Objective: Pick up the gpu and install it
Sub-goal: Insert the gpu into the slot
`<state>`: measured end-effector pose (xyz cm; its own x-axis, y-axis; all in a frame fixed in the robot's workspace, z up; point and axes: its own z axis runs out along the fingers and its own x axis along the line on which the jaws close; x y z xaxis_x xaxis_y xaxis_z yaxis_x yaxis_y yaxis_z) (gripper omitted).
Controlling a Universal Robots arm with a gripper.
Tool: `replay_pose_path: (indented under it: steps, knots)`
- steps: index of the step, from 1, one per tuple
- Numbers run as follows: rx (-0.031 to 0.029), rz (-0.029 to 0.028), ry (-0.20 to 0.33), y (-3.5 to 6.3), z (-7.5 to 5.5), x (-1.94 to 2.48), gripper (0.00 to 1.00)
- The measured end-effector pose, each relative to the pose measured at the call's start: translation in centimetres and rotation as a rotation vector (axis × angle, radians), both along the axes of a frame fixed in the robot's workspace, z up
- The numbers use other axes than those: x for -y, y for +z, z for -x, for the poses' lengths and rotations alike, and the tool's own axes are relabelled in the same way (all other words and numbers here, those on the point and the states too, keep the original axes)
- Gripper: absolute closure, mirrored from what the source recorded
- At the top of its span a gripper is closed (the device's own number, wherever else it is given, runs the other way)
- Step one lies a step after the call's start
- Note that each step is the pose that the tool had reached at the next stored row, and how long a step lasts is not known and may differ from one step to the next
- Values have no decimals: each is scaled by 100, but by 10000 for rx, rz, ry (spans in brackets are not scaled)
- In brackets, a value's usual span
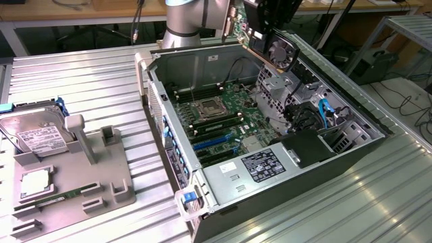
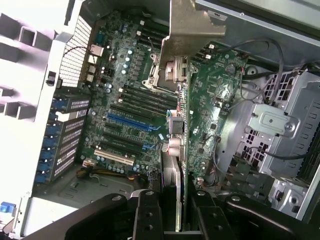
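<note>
The claw [image 2: 175,212] is clamped on the gpu [image 2: 173,167], edge-on over the motherboard [image 2: 125,80]. In my judgement it should stay upright and square to the blue slot [image 2: 131,121].

gpu [image 1: 266,40], green circuit card with a black fan cooler on one face and a silver bracket at one end, held in the air, tilted, above the open computer case [image 1: 351,147], seen edge-on over the motherboard [image 2: 125,120], clamped in the gripper [image 2: 175,207]
</note>
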<state>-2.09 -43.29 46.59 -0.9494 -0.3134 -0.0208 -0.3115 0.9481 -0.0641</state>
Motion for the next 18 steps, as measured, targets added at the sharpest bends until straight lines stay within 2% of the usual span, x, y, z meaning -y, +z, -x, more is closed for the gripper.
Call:
replay_pose_path:
  steps: [18]
  knots:
    - [0,0,1311,-2,0,0,72]
